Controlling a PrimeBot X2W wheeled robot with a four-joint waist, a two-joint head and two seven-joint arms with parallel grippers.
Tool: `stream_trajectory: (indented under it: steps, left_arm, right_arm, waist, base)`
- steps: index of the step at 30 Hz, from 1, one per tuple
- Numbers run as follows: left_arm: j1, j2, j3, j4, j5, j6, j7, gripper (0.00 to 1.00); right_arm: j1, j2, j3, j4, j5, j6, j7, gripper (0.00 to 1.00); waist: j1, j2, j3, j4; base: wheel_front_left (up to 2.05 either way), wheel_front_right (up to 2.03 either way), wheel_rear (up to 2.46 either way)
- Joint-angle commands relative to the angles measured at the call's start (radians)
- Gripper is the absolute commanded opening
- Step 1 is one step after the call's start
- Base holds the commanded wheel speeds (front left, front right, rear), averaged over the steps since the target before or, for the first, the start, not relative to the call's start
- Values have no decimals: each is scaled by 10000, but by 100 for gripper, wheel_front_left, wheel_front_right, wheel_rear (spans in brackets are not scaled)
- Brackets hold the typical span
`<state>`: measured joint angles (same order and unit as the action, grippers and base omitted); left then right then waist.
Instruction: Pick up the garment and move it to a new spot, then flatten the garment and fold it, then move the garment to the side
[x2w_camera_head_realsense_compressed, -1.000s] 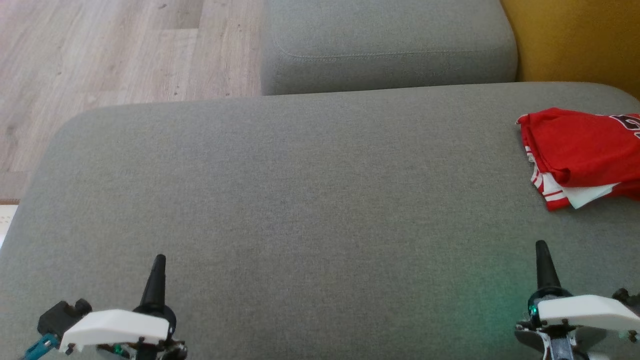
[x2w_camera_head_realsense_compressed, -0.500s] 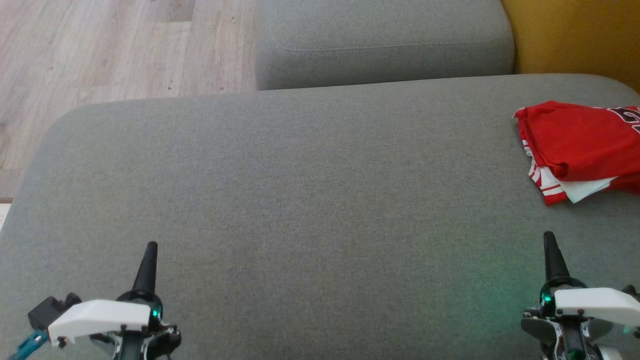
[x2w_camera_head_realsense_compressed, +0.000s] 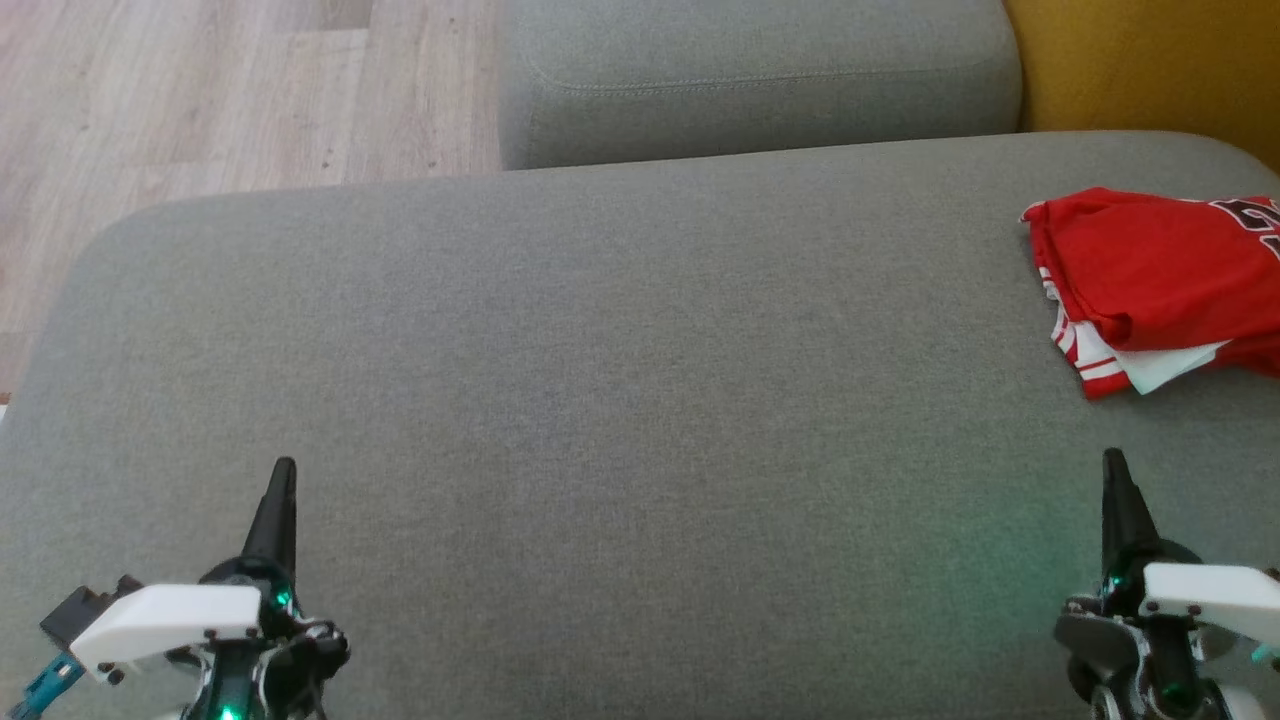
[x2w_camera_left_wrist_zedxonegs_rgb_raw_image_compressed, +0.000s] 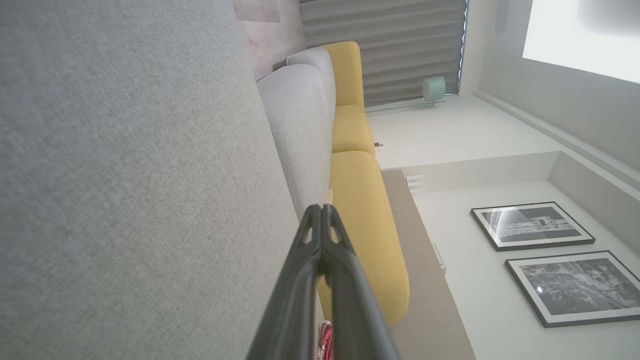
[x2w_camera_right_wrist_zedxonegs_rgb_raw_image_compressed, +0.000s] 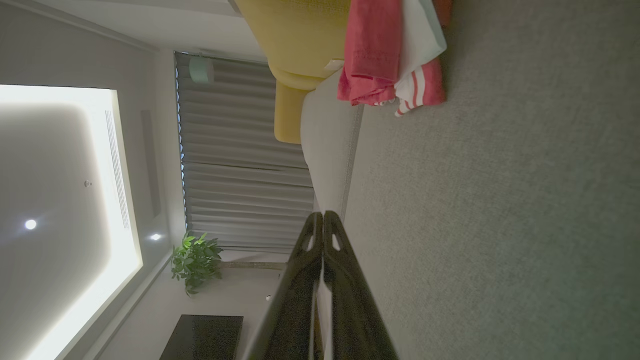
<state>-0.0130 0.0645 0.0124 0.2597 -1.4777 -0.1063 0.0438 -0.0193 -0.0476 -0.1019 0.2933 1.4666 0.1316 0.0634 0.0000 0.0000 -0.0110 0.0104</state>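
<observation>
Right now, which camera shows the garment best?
Head view: the garment lies folded, seen from above, at the cushion's right end, though the frame's edge crops it. Right wrist view catches its near end side-on, cropped at the top. Left wrist view gives a red sliver at the bottom.

A broad grey fabric sofa seat (x2w_camera_head_realsense_compressed: 600, 350) spreads across the head view, with a second grey cushion (x2w_camera_head_realsense_compressed: 750, 80) against its far edge. A mustard-yellow cushion (x2w_camera_head_realsense_compressed: 1150, 70) sits at the far right and pale wood-plank floor (x2w_camera_head_realsense_compressed: 200, 100) at the far left. The left wrist view shows grey pleated curtains (x2w_camera_left_wrist_zedxonegs_rgb_raw_image_compressed: 380, 45) and two black-framed monochrome pictures (x2w_camera_left_wrist_zedxonegs_rgb_raw_image_compressed: 532, 225) on a white wall (x2w_camera_left_wrist_zedxonegs_rgb_raw_image_compressed: 480, 310). In the right wrist view a recessed ceiling panel (x2w_camera_right_wrist_zedxonegs_rgb_raw_image_compressed: 55, 200) glows brightly beside small spotlights (x2w_camera_right_wrist_zedxonegs_rgb_raw_image_compressed: 30, 224), and a leafy potted plant (x2w_camera_right_wrist_zedxonegs_rgb_raw_image_compressed: 196, 261) stands by the curtains near a dark cabinet (x2w_camera_right_wrist_zedxonegs_rgb_raw_image_compressed: 205, 337).
</observation>
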Motion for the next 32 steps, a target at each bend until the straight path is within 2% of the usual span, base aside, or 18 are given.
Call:
stream_trajectory:
  steps: [1, 12, 32]
  left_arm:
    - [-631, 130, 383, -268, -323, -90, 100, 0]
    - [-921, 111, 663, -161, -1602, -243, 412, 0]
    - [-927, 59, 736, -157, -1540, -243, 471, 0]
  right_arm:
    - [-681, -81, 136, -425, 311, -9, 141, 0]
    - [-879, -79, -53, -489, 1474, -9, 445, 0]
    - [-881, -65, -72, -488, 1458, -9, 461, 0]
  waist:
    - [0, 0, 17, -13]
    - [0, 0, 141, -104]
    - [0, 0, 141, -104]
  base:
    - [0, 0, 0]
    - [0, 0, 0]
    - [0, 0, 0]
